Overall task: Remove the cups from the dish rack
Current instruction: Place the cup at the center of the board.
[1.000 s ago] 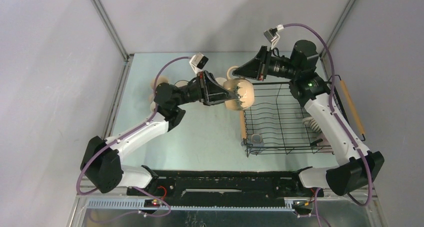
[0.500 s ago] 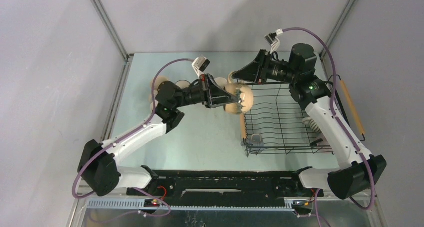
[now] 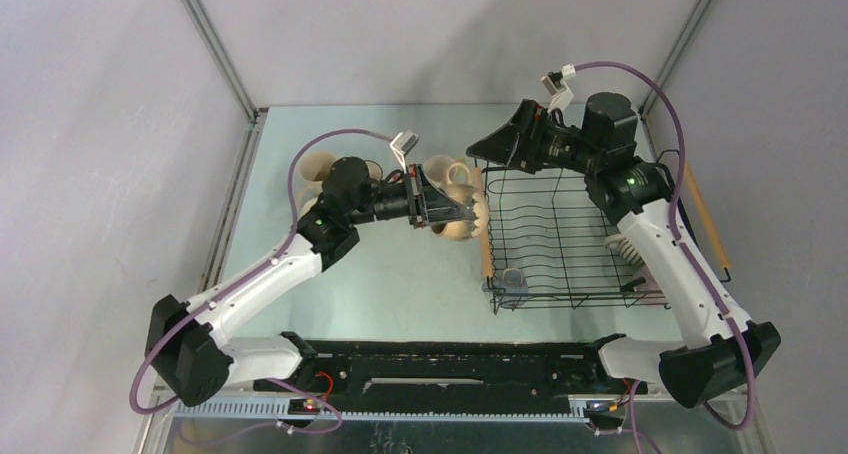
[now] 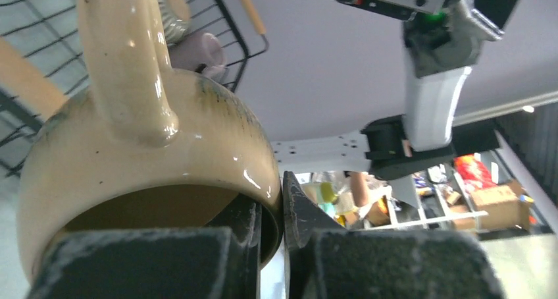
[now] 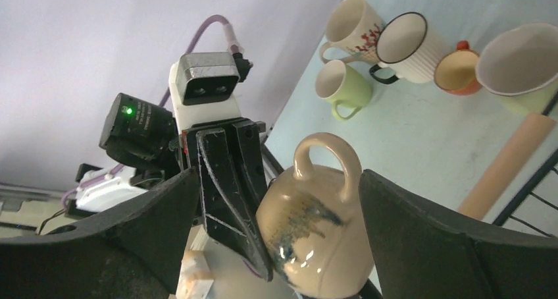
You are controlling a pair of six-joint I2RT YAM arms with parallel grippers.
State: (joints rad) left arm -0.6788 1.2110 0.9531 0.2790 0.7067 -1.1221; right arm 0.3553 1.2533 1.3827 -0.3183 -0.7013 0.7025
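Left claw clenched on rim of tan mug, right claw released, nearby

A pale blue-green flat tabletop is enclosed by plain grey wall panels joined at slim aluminium corner posts.

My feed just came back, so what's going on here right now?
A tan mug is in mid-air beside the rack. The left gripper is shut on its rim; the right gripper is open, fingers spread either side of the mug and clear of it. Several cups stand on the table; a grey cup sits in the rack.
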